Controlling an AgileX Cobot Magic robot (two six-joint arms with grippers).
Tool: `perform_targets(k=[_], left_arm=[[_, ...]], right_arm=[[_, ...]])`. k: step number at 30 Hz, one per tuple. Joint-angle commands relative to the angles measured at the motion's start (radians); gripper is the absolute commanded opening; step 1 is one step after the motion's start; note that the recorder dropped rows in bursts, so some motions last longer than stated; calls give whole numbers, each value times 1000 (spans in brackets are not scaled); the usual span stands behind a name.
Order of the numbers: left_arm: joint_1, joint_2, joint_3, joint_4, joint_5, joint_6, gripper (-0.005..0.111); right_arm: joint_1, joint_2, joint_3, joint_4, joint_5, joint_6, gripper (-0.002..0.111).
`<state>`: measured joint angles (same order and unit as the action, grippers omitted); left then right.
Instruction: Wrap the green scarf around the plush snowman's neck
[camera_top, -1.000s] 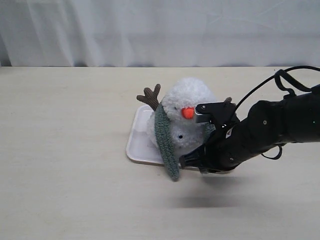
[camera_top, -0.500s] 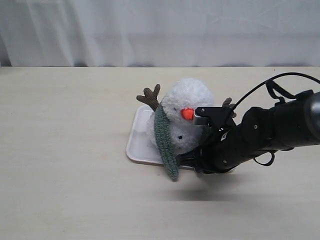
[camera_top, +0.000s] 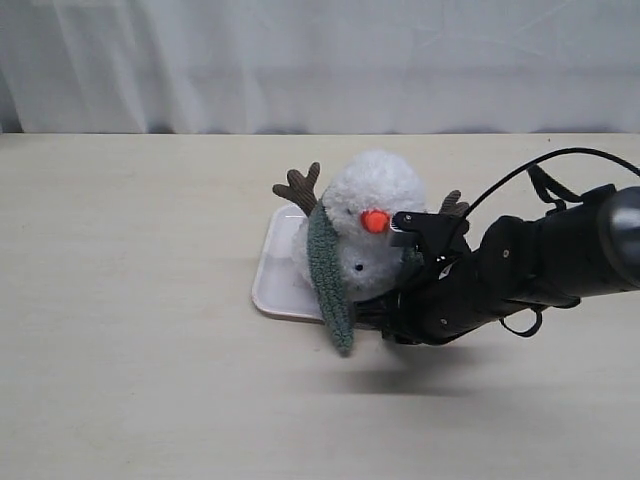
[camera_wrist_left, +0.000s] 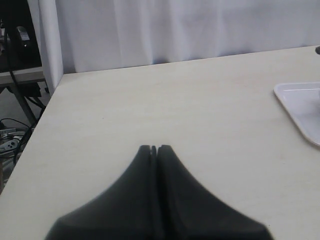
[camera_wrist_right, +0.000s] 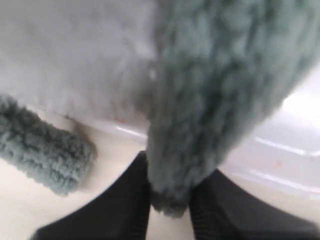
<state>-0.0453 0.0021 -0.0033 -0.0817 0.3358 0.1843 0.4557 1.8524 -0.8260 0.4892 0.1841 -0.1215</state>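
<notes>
Green scarf (camera_top: 328, 275) lies against the frame-left side of the plush snowman (camera_top: 370, 250), running from the snowman's neck (camera_top: 345, 235) down across the body and over the tray's near edge, its rounded tip over the table (camera_top: 150, 300). A second bit of green shows on the frame-right side of the body, just beside the black arm.

One white tray (camera_top: 272, 285) holds the snowman and nothing else that can be seen. The toy sits near the tray's middle, with bare tray on its left and right.

Counted: one snowman, one scarf, one tray, two brown twig arms (one at upper left (camera_top: 300, 188), one peeking out at right (camera_top: 452, 203)), one orange nose (camera_top: 375, 222).

The right gripper (camera_wrist_right: 172, 172) is pressed in low at the tray's front right. In its wrist view the two black fingers (camera_wrist_right: 132, 192) have one fuzzy end of the scarf between them and are opening around it. The other scarf end lies at the lower left of that view, and the tray's rim is behind.

The left gripper (camera_wrist_left: 154, 148) sits well apart, its jaws fully together with nothing between them, over bare table near the far left edge. Only a corner of the tray reaches the right side of its view.

Bare table spreads left of and in front of the tray. A white curtain (camera_top: 320, 60) closes off the back edge.
</notes>
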Motion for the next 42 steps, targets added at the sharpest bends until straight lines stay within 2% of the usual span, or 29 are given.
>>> perform_targets(k=[1,3,6,17,29,31,37,42], left_arm=[[3,-2,3,-1,-13,-3,0],[3,-2,3,-1,-13,-3,0],[3,-2,3,-1,-13,-3,0],[3,-2,3,-1,-13,-3,0],[3,-2,3,1,-13,-3,0],[3,-2,3,1,-13,-3,0],[3,-2,3,1,-13,-3,0],[3,-2,3,1,-13,-3,0]], right_arm=[[1,6,2,0,37,-22,42],[1,6,2,0,62,-35,50],[1,-2,2,0,106,-77,56],[1,-181,4,-45,307,-136,56],[1,-532,83,-65,281,-182,55],[1,-591,94,-65,275,-192,52],[1,-775,113,-67,258,-218,26],[1,-912,113,-67,261,-231,10]])
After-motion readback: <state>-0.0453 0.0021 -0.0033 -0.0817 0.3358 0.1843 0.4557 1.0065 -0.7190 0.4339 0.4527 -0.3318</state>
